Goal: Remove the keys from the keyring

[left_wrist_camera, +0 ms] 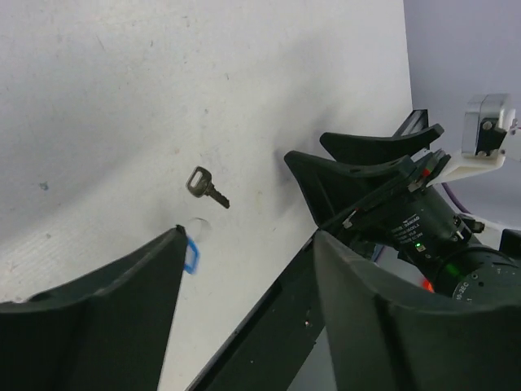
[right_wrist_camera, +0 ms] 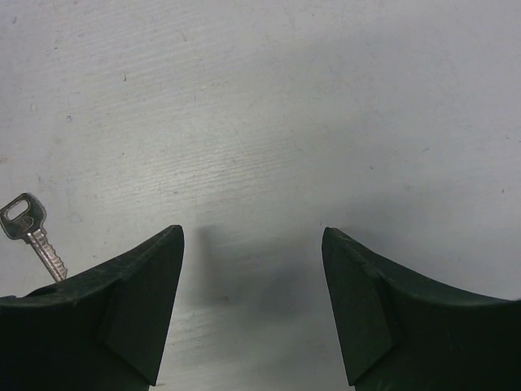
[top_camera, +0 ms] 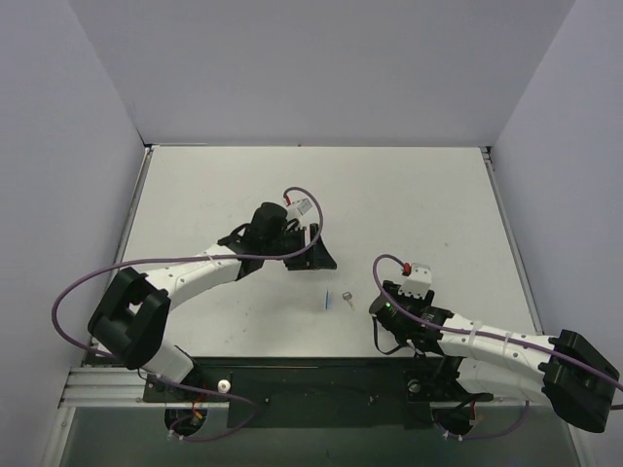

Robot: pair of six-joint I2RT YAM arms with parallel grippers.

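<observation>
A small silver key [top_camera: 345, 296] lies flat on the white table, apart from the blue keyring tag [top_camera: 326, 301] just to its left. My left gripper [top_camera: 313, 261] is open and empty, a little behind them. In the left wrist view the key [left_wrist_camera: 207, 186] lies ahead and the blue tag [left_wrist_camera: 192, 255] shows beside my left finger; the gripper [left_wrist_camera: 248, 236] is open. My right gripper [top_camera: 383, 295] is open and empty, just right of the key. In the right wrist view the key [right_wrist_camera: 31, 232] lies at the far left, outside the open gripper [right_wrist_camera: 251, 232].
The white table [top_camera: 243, 195] is walled on three sides by pale panels. A black rail [top_camera: 321, 375] runs along the near edge by the arm bases. The right gripper [left_wrist_camera: 305, 147] also shows in the left wrist view, close to the key.
</observation>
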